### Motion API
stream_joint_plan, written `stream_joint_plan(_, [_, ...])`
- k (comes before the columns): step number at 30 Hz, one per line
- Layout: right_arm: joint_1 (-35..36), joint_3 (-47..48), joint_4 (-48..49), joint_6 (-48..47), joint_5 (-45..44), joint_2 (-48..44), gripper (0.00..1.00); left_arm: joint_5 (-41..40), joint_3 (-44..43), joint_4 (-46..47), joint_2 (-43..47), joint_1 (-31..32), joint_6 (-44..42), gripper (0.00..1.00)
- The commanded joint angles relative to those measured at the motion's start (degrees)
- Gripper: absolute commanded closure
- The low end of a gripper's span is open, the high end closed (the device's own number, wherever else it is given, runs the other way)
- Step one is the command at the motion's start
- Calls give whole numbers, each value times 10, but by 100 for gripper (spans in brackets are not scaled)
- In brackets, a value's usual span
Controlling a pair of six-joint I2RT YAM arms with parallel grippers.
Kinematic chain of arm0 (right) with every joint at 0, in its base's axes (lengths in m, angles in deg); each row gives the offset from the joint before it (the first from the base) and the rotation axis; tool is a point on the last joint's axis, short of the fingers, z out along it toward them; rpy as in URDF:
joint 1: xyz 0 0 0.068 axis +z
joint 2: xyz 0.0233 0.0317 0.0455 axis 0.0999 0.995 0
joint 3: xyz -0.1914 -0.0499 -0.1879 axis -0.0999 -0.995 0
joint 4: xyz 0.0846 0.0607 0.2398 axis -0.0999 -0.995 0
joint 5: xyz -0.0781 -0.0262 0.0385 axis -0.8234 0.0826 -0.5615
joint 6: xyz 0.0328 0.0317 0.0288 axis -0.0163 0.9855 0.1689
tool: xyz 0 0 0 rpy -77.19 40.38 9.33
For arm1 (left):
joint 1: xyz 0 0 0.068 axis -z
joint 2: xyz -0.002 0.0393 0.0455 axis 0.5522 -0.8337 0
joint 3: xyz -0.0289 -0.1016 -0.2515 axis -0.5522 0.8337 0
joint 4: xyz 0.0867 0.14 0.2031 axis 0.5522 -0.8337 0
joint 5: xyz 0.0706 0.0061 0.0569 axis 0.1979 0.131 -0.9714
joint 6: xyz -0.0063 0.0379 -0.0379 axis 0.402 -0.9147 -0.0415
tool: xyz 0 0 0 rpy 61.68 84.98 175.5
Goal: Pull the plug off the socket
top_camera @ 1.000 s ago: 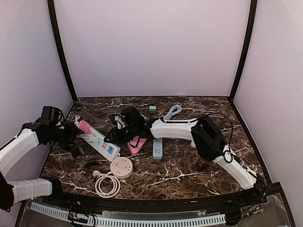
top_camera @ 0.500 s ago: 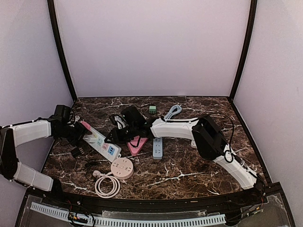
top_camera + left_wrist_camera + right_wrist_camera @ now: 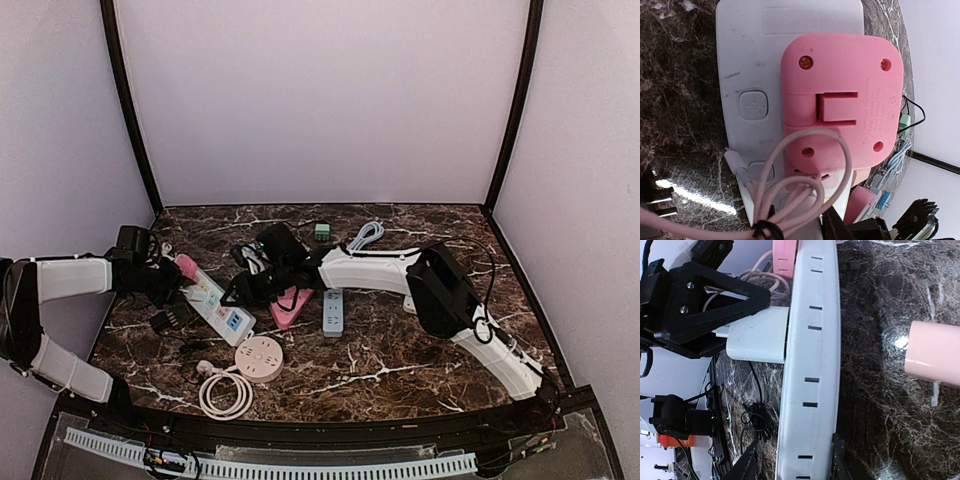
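1. Pink plug [image 3: 840,105] sits pushed into the far end of the white strip [image 3: 747,60], close to the left edge of the counter [image 3: 400,350].
2. Left gripper [image 3: 163,277] is right up against the plug on its left-edge side. The fingers are partly open, but I cannot tell if they hold anything.
3. Right gripper [image 3: 797,452] straddles the strip's nearer half, one finger on each side. They are not pinching it.
4. A bundled pink cable [image 3: 795,195] lies on the strip, touching the plug.
5. A white adapter [image 3: 757,335] stands on the strip between the plug and the right gripper.
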Motion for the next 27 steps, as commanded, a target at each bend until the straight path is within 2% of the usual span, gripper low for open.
stream_joint_plan(1, [6,29,12,-2,47,-7,53,28,24,49,3,-3,3,99])
stream_joint_plan(6, [8,40,18,12,75,5,46,59,50,126,5,-2,20,100])
stream_joint_plan(12, [9,66,10,21,80,23,46,92,76,178,20,1,39,100])
stream_joint_plan(17, [9,73,1,21,64,26,55,97,89,175,50,6,44,100])
stream_joint_plan(23, [10,82,-28,5,36,25,55,102,97,150,96,9,46,100])
stream_joint_plan(27, [10,76,-29,2,26,19,61,106,94,133,114,9,41,100])
